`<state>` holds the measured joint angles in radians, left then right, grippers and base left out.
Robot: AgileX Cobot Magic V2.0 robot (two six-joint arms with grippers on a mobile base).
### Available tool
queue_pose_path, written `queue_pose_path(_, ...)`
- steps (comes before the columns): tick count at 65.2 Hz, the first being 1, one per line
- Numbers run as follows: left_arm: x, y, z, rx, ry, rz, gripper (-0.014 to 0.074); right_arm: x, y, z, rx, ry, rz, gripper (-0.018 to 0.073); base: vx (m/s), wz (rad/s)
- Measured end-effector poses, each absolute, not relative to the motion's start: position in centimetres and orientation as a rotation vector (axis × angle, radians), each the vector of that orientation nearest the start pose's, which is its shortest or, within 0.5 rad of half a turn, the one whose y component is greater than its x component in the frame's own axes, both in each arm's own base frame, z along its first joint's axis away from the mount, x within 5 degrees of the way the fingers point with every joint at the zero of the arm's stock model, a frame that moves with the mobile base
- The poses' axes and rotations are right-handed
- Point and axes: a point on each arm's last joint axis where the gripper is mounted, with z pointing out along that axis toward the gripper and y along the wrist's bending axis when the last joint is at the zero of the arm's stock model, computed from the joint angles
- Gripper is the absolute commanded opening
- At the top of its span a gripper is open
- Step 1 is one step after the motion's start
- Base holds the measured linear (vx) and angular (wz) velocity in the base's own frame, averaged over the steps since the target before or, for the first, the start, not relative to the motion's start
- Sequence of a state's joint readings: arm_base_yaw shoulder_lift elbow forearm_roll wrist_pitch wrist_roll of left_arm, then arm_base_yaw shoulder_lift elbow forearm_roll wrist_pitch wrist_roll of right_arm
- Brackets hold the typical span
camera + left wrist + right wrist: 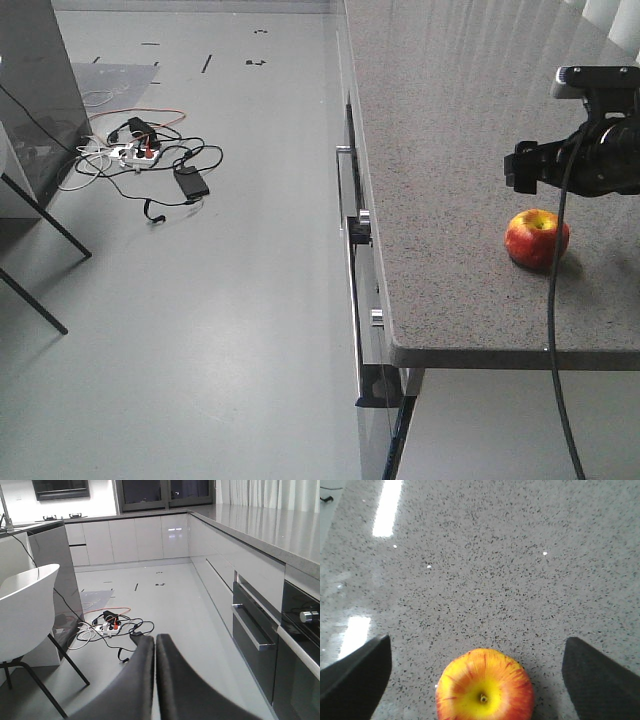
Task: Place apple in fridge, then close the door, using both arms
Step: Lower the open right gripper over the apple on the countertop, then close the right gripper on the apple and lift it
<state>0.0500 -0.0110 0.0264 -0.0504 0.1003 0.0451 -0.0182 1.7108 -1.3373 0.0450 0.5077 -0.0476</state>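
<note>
The apple (537, 238), red with a yellow-orange blush, rests on the grey speckled counter (450, 120) near its front right. In the right wrist view the apple (484, 686) lies stem dimple up at the bottom centre. My right gripper (477, 639) hangs open above it, one finger on each side and neither touching. From the front view, the right gripper (560, 165) hovers just above and behind the apple. My left gripper (154, 639) is shut on nothing, out over the floor. The fridge and the door are out of view.
The counter's left edge (362, 200) drops to drawers and an oven (252, 630) with bar handles. A tangle of cables and a power strip (150, 155) lies on the floor. A white chair (25, 610) and a glossy grey panel (55, 570) stand at left.
</note>
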Motion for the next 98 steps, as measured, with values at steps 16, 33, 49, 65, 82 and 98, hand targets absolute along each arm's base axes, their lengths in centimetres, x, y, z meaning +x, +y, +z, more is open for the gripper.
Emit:
queue_pose_path(16,5.7,0.2,19.6,-0.04,1.599,0.031,-0.0007,40.3,-0.5,24.5,-0.003,2.459,0.012,0.0643,0.0,0.0)
queue_pose_path(33,5.7,0.2,19.6,-0.04,1.599,0.031,-0.0007,41.1,-0.6,21.5,-0.004,2.533,0.009,0.0636,0.0,0.0)
queue_pose_path(49,5.7,0.2,19.6,-0.04,1.599,0.031,-0.0007,41.1,-0.7,21.0,-0.023,2.556,-0.009,0.0567,0.0,0.0)
queue_pose_path(65,5.7,0.2,19.6,-0.04,1.599,0.031,-0.0007,41.0,-0.7,20.9,-0.038,2.575,-0.025,0.0345,0.0,0.0)
queue_pose_path(82,5.7,0.2,19.6,-0.04,1.599,0.031,-0.0007,40.1,-0.7,24.2,-0.029,2.506,-0.018,0.0226,0.0,0.0)
queue_pose_path(98,5.7,0.2,19.6,-0.04,1.599,0.031,-0.0007,35.0,-0.1,35.4,-0.005,2.202,0.058,0.0228,0.0,0.0)
